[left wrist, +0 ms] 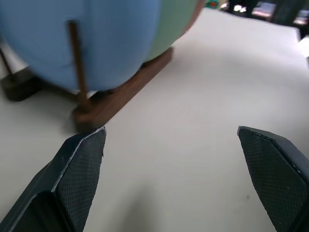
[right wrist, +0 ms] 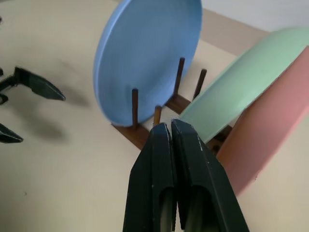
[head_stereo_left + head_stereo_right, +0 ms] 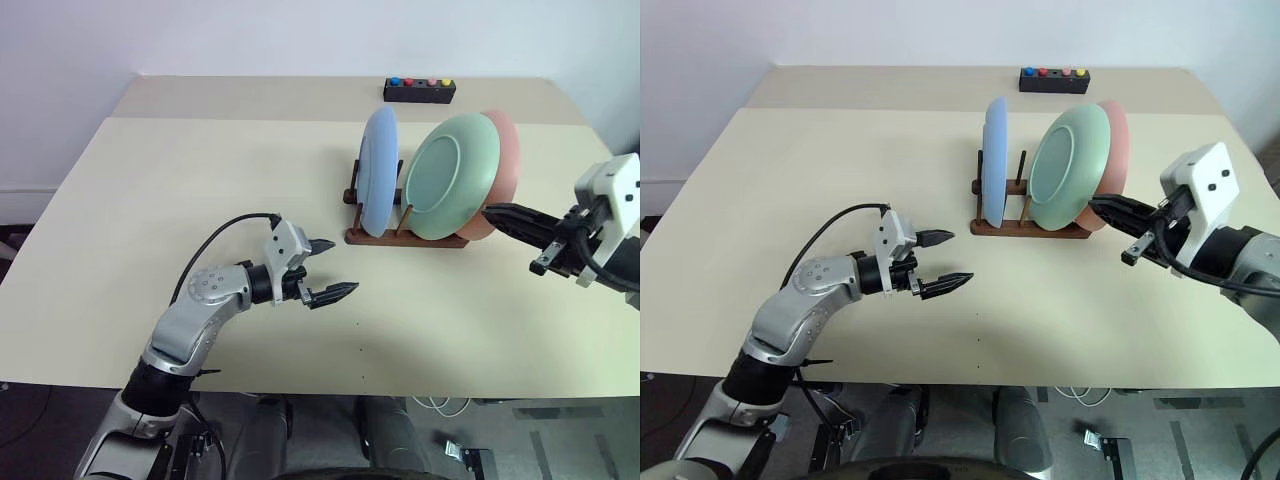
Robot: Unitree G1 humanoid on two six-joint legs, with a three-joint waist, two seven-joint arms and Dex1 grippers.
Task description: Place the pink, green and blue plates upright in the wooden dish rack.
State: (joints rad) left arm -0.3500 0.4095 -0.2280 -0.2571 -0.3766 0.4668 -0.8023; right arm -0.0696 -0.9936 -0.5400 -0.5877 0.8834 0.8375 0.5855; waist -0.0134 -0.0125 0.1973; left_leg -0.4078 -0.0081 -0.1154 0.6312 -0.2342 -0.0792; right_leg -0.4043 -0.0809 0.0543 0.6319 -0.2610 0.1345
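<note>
Now all three plates stand on edge in the wooden dish rack (image 3: 405, 238), which sits on the beige table (image 3: 200, 190). The blue plate (image 3: 379, 170) is nearly upright at the end of the rack nearest the left gripper (image 3: 330, 270). The green plate (image 3: 452, 176) leans back against the pink plate (image 3: 503, 165) at the other end, nearest the right gripper (image 3: 492, 211); the two look to be touching.

The left gripper hovers above the bare tabletop with its two black fingers spread wide apart and nothing between them. It points toward the rack, which lies just ahead of it and off to one side; in the left wrist view the rack's near end and the blue plate show beyond the left-hand finger (image 1: 79, 169).

The right gripper has its fingers pressed together, holding nothing. Its tips reach in close to the lower edge of the green and pink plates; whether they touch a plate I cannot tell. In the right wrist view the closed fingers (image 2: 164, 183) point at the rack's pegs, with the blue plate ahead and the green and pink plates beside them.

A small black box with coloured buttons (image 3: 420, 91) sits at the far edge of the table, well beyond both grippers.
</note>
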